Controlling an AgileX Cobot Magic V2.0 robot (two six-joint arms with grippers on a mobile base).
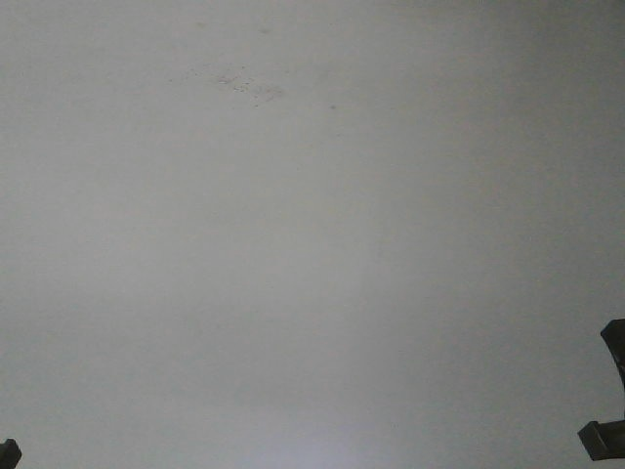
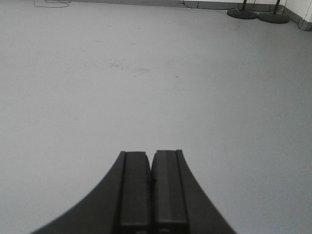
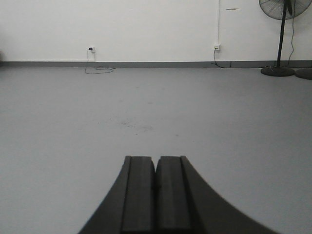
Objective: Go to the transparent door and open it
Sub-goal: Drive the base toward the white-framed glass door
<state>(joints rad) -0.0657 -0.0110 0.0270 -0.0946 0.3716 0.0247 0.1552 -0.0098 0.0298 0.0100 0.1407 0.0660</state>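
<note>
The transparent door is out of view in every frame. My left gripper is shut, its two dark pads pressed together with nothing between them, held low over bare grey floor. My right gripper is likewise shut and empty, pointing across the floor toward a white wall. In the front view only grey floor shows, with small dark bits of the arms at the bottom left corner and the right edge.
A white wall with two outlets and a trailing cable lies far ahead. A standing fan is at the far right, and round stand bases sit at the floor's far right. A faint scuff patch marks the floor.
</note>
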